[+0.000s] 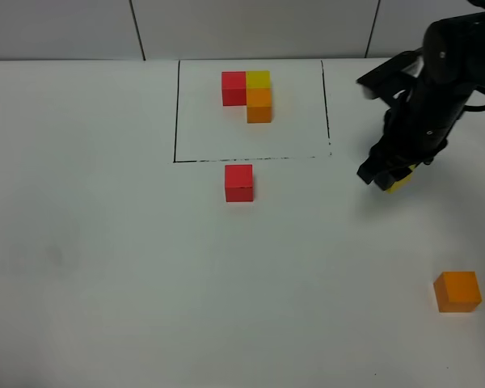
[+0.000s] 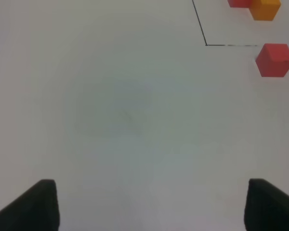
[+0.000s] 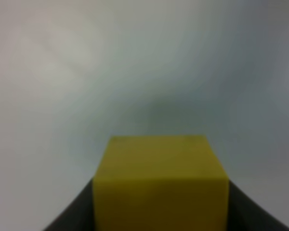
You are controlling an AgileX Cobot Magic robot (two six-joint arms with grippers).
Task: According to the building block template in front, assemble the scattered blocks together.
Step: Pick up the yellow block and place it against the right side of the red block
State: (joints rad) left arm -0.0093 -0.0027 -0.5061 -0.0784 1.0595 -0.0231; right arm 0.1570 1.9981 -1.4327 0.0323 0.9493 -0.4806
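Hidden or cut off: the matte yellow cube (image 1: 402,181) shows only as a small sliver under the black right gripper (image 1: 385,175) at the right of the exterior high frame. The fingers cover the rest, and the right wrist view shows the cube blurred, its near edge cut by the frame. The left arm lies outside the exterior high frame. Of the left gripper (image 2: 151,207) only two dark fingertips (image 2: 38,209) appear, spread wide with bare table between them and nothing held. The L-shaped template cluster of three small cubes (image 1: 248,95) is clipped by the frame edge in the left wrist view. Pose: the black jointed right arm (image 1: 449,73) enters from the upper right corner and bends down toward the frame's centre, its pincer clamped on two opposite faces of the yellow cube; that cube is held clear of the table. Shapes and surfaces: the cluster sits at upper centre inside the thin black drawn rectangle (image 1: 175,113), red at left, yellow touching it at right, orange touching just below the yellow. The rectangle's lower line looks broken in places. The matte red cube (image 1: 238,183) stands just below that line, apart from it; the matte orange cube (image 1: 457,291) stands at lower right, well apart. All cubes are plain and sharp-edged, the table smooth and white.
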